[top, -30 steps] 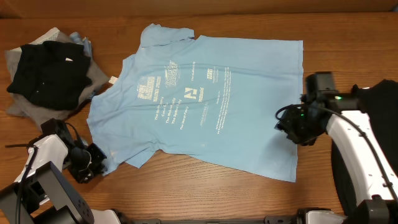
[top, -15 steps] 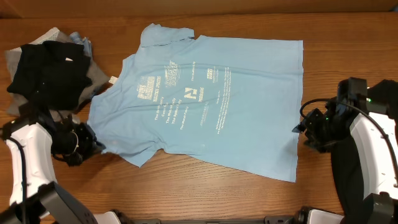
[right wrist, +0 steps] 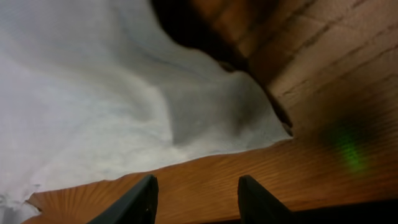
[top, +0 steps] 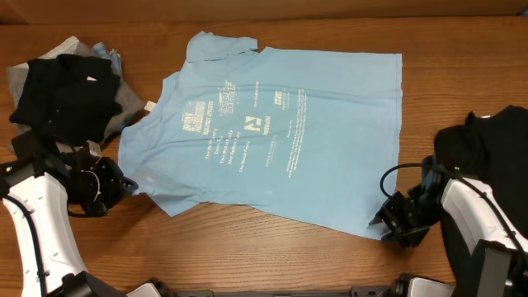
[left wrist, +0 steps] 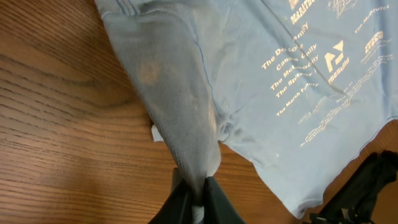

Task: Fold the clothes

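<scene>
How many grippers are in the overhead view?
2. The left gripper is at the blue shirt's lower left sleeve, the right gripper at its lower right corner. None looks hidden.

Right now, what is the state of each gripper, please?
Left gripper: closed on the light blue tee.
Right gripper: open, holding nothing.

Pretty sure it's a robotics lab setup: plain wood-grain counter [top: 330, 247], a white cabled left arm [top: 33, 206] and right arm [top: 472, 210] at its front edge, pile of clothes [top: 62, 91] heaped in one corner.
</scene>
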Controlling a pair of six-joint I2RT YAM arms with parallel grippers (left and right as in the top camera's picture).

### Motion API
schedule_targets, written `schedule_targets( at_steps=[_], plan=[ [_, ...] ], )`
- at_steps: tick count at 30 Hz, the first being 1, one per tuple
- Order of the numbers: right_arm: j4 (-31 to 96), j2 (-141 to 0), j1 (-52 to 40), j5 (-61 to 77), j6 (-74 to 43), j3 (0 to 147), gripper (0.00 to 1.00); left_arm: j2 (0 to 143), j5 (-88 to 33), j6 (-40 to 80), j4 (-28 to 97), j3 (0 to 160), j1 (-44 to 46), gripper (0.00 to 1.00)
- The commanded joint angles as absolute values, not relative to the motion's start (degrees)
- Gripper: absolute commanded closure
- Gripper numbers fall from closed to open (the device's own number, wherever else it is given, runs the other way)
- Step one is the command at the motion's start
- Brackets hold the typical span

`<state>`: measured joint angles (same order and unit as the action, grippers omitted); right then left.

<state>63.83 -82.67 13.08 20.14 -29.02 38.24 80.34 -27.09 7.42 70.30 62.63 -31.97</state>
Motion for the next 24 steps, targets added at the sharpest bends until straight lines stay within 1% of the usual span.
schedule_targets(
  at_steps=[1,6,13,16,18,19,20,21,24],
  plan=[
    [63.22,-82.21,13.26,18.94,-33.65,37.06,0.55,79.26,-28.12,6.17,70.35,63.90,-31.86,0.90],
    [61.39,-82.21,13.26,12.84,-39.46,35.75,0.54,79.26,-28.10,6.13,70.37,63.90,-31.86,0.90],
    [56.36,-82.21,13.26,12.86,-40.75,31.79,0.55,79.26,-28.10,5.74,70.48,63.90,-31.86,0.89],
    [54.65,-82.21,13.26,13.26,-40.77,31.00,0.62,79.26,-28.12,5.74,70.46,63.90,-31.86,0.89],
    [54.37,-82.21,13.26,13.28,-40.75,31.03,0.69,79.26,-28.14,5.74,70.48,63.90,-31.86,0.90],
    [54.28,-82.21,13.26,13.28,-40.51,31.14,0.78,79.26,-28.14,5.74,70.50,63.90,-31.86,0.90],
    [54.28,-82.21,13.26,13.28,-40.23,31.38,0.82,79.26,-28.14,5.74,70.57,63.90,-31.86,0.90],
    [54.33,-82.19,13.26,13.37,-39.83,31.79,0.84,79.24,-28.14,5.74,70.70,63.90,-31.86,0.91],
    [56.16,-81.73,13.26,13.72,-36.88,34.33,0.95,78.94,-28.14,5.72,71.31,63.92,-31.86,0.91]
  ],
)
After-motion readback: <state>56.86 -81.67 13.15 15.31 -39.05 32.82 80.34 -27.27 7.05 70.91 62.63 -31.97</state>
